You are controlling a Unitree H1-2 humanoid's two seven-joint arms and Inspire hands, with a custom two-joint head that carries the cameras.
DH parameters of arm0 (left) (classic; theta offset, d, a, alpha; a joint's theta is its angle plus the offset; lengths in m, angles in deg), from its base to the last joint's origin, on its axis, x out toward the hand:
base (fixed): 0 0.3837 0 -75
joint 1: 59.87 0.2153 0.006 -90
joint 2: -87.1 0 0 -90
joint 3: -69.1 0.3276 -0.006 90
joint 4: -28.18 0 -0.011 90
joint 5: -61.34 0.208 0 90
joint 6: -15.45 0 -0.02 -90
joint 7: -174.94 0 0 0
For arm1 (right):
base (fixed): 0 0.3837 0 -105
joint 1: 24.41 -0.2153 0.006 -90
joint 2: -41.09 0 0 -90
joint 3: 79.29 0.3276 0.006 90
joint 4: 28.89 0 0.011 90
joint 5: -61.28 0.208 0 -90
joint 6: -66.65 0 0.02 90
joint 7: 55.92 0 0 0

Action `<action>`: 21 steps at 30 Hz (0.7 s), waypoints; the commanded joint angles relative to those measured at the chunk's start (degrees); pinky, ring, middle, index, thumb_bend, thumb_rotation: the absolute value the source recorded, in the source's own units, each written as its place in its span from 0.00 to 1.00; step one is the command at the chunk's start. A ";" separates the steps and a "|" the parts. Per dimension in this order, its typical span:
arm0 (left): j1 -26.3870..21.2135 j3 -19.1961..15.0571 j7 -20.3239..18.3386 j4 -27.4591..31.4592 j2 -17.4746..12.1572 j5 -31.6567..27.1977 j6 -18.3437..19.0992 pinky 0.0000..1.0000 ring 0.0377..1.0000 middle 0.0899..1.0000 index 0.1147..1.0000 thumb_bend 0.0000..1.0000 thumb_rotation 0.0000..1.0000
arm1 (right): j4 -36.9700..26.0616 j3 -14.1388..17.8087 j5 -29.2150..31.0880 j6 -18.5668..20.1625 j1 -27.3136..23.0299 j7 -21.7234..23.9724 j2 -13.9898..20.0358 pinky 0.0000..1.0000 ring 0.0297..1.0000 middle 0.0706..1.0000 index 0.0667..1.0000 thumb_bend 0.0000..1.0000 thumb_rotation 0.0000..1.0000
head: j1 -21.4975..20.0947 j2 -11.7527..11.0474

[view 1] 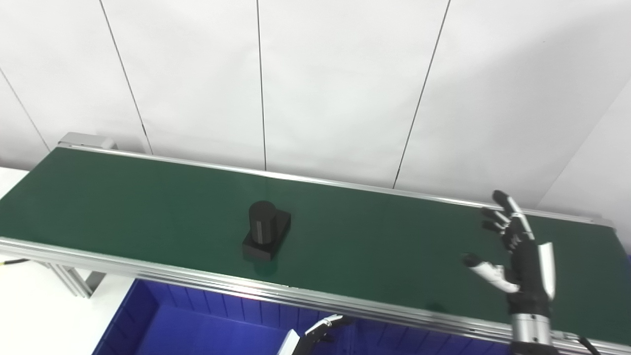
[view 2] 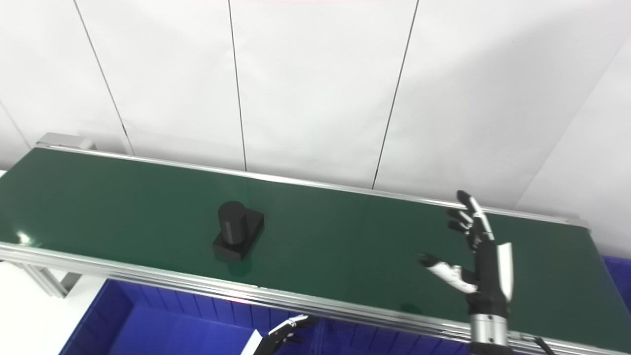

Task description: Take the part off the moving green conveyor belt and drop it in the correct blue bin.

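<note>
A black part [view 1: 266, 230], a short cylinder standing on an oblong base, sits on the green conveyor belt [view 1: 374, 246] left of its middle. My right hand [view 1: 517, 256] is raised over the belt's right end, open and empty, fingers spread, far to the right of the part. My left hand [view 1: 318, 334] shows only partly at the bottom edge, below the belt over the blue bin [view 1: 197, 325]; its fingers look loosely curled and hold nothing that I can see.
The belt has aluminium side rails [view 1: 296, 296] and a frame leg [view 1: 74, 281] at the lower left. A white panelled wall [view 1: 315, 88] stands behind. A sliver of another blue bin [view 2: 618, 276] shows at the right edge.
</note>
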 commanded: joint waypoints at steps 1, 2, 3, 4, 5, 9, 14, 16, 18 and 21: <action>-0.90 -0.06 0.75 1.09 0.96 0.86 -1.75 0.72 0.83 0.84 0.75 1.00 0.94 | -0.09 -1.38 -1.55 -1.94 -3.38 -2.47 1.17 0.70 0.77 0.87 0.87 1.00 0.54 | 0.14 0.04; -0.85 -0.13 0.64 1.08 1.04 0.73 -1.75 0.72 0.83 0.84 0.75 1.00 0.94 | 0.55 -2.39 -2.41 -1.94 -3.97 -3.46 1.49 0.69 0.77 0.87 0.87 1.00 0.53 | 0.19 0.06; -0.78 -0.29 0.31 1.14 1.13 0.42 -1.75 0.72 0.83 0.84 0.75 1.00 0.94 | 1.08 -3.76 -3.60 -1.94 -4.69 -4.46 1.98 0.68 0.76 0.87 0.87 1.00 0.53 | 0.18 0.05; -0.71 -0.41 0.06 1.25 1.19 0.21 -1.75 0.73 0.83 0.84 0.75 1.00 0.93 | 1.37 -5.19 -4.53 -1.94 -5.40 -5.30 2.47 0.67 0.77 0.86 0.87 1.00 0.51 | 0.16 0.07; -0.68 -0.45 -0.05 1.30 1.21 0.15 -1.75 0.73 0.83 0.84 0.75 1.00 0.93 | 1.50 -6.57 -5.24 -1.94 -6.03 -6.04 2.95 0.67 0.77 0.86 0.86 1.00 0.49 | 0.12 0.07; -0.66 -0.49 -0.28 1.27 1.22 0.23 -1.75 0.73 0.83 0.84 0.75 1.00 0.93 | 1.34 -10.41 -7.09 -1.94 -7.91 -7.83 3.99 0.66 0.77 0.87 0.85 1.00 0.44 | -0.18 -0.13; -0.59 -0.40 -0.03 1.51 1.09 0.65 -1.75 0.71 0.82 0.84 0.75 1.00 0.94 | 2.70 -14.28 -11.47 -1.94 -10.77 -8.79 4.40 0.65 0.77 0.87 0.84 1.00 0.30 | -0.68 -0.28; -0.49 -0.28 0.21 1.60 1.08 0.89 -1.75 0.71 0.82 0.84 0.75 1.00 0.94 | 4.07 -15.84 -14.87 -1.93 -12.08 -9.69 4.35 0.64 0.77 0.87 0.85 1.00 0.29 | -0.77 -0.55; -0.32 -0.32 0.15 1.65 1.14 0.84 -1.75 0.71 0.82 0.84 0.75 1.00 0.94 | 5.01 -16.77 -17.16 -1.93 -12.86 -10.41 4.17 0.65 0.78 0.87 0.86 1.00 0.30 | -0.96 -0.76; -0.31 -0.05 0.34 1.67 1.08 0.82 -1.75 0.71 0.82 0.84 0.75 1.00 0.94 | 6.38 -17.18 -18.96 -1.93 -13.76 -10.24 3.16 0.66 0.78 0.85 0.85 1.00 0.31 | -1.43 -0.89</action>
